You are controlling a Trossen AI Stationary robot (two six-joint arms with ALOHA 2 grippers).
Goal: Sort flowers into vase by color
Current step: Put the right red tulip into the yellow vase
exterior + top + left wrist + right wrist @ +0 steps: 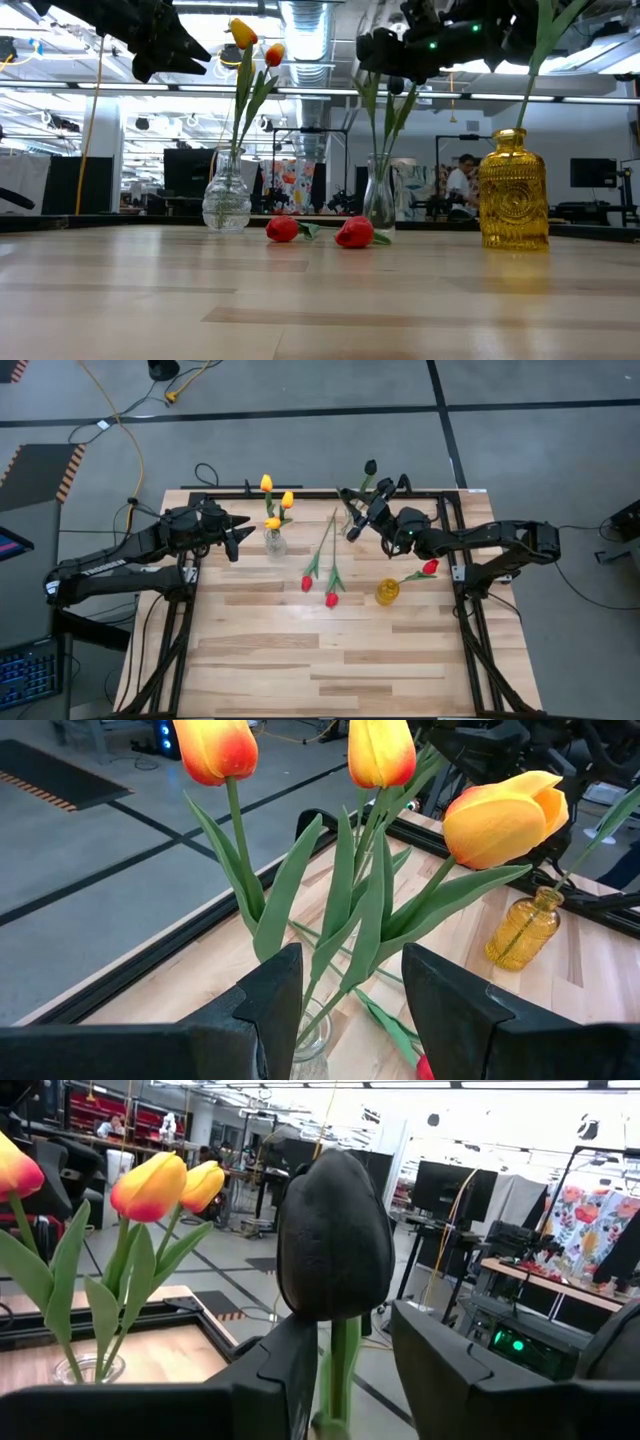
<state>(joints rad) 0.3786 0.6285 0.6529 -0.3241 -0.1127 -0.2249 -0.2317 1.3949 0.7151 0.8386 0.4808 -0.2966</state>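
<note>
Black tulip (334, 1240), smooth matte bud, stands between the right gripper (345, 1365)'s parted fingers, released.

I have both arms reaching in from opposite sides toward the far part of the worktop, the left gripper (243, 531) held level with its fingers parted, and the right gripper (357, 510) raised, its fingers apart too.
</note>
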